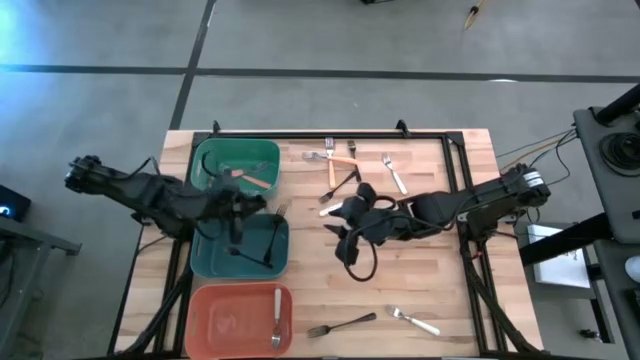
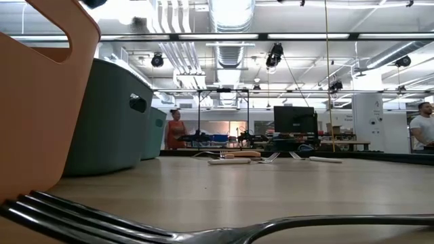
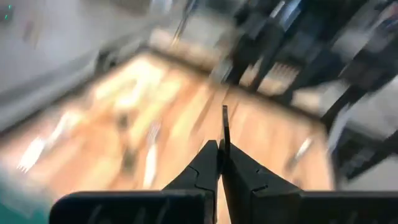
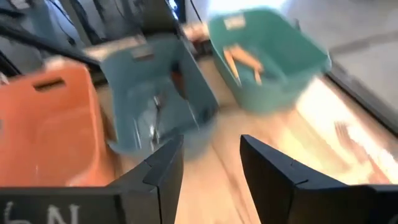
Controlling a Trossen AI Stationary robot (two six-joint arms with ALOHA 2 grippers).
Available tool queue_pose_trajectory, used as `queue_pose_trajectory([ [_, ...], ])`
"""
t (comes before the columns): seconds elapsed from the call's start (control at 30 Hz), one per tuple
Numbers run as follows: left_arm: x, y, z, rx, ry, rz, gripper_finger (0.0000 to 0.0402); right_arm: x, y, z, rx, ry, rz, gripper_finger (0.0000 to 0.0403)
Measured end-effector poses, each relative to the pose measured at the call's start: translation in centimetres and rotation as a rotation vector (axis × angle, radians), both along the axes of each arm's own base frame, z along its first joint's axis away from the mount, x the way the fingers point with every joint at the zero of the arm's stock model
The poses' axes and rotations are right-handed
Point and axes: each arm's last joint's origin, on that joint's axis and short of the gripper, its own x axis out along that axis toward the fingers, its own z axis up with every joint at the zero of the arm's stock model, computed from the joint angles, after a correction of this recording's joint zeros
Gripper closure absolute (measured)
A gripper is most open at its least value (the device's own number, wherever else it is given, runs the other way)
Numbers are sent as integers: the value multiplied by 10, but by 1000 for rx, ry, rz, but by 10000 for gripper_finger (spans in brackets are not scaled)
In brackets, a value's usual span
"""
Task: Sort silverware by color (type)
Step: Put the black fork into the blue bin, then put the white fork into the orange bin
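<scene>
1. The left gripper hangs over the teal bin, fingers pinched on a thin black fork.
2. The right gripper moves over mid-bench, fingers apart, empty.
3. Forks look light, stiff, slippery; grip the handle.
4. The green bin holds orange-handled forks; the salmon bin holds a white-handled fork; others lie on the bench.

Both robot arms are dark, near-black, built of chunky rounded segments. The left arm ends at a knobbly shoulder block; the right arm carries a pale grey band near its base, with thin cables trailing off behind it. A black cable loops beneath the right wrist. Its 2 black fingers are broad, flat, angular wedges; white lettering marks the wrist housing.
</scene>
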Motion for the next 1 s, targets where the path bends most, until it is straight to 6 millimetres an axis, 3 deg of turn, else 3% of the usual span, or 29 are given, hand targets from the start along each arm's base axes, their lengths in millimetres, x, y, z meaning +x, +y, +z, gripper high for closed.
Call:
queue_pose_trajectory([
  [0.23, -28, -1, -40, -181, 477, 43, 401, -23, -4, -23, 206, 282, -128, 259],
  [0.47, -20, -10, -64, -184, 793, -24, 401, -26, 2, -47, 361, 510, -140, 262],
  [0.77, 1, -20, -84, -109, 945, -38, 394, -20, 12, -66, 465, 649, -46, 275],
  [1.0, 4, -24, -88, -168, 998, -97, 331, -28, 25, -69, 503, 707, -5, 269],
])
